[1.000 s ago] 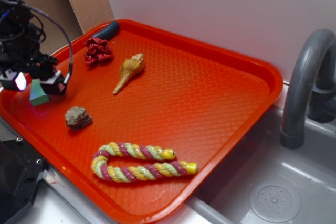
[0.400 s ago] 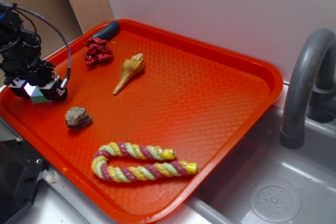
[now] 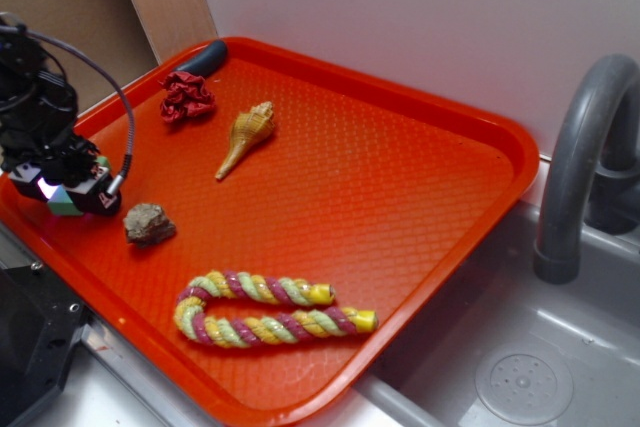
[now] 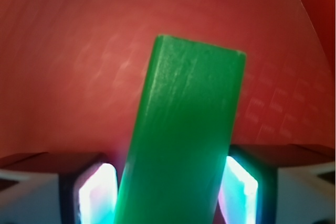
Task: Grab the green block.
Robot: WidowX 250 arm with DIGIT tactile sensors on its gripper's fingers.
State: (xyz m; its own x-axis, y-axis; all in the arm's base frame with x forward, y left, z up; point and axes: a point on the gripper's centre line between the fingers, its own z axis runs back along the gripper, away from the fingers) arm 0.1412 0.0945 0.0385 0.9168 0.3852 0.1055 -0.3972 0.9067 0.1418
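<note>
The arm is positioned at the left edge of the orange tray (image 3: 420, 147), with its black body held upright over the tray's rim and a grey cable (image 3: 115, 112) looped from its top down to the wrist. The gripper (image 3: 62, 194) is lowered close to the tray surface and pointed downward. In the wrist view, the green block (image 4: 184, 135) is seen standing between the two lit fingers (image 4: 94, 192), one on each side, leaning slightly to the right. The gripper (image 4: 173, 190) is narrowed to roughly the block's width; whether the pads press on the block cannot be told. In the exterior view only a small pale corner of the green block (image 3: 66, 205) is visible under the gripper. A brown-grey rock (image 3: 149, 223) lies just beside it on the tray.
</note>
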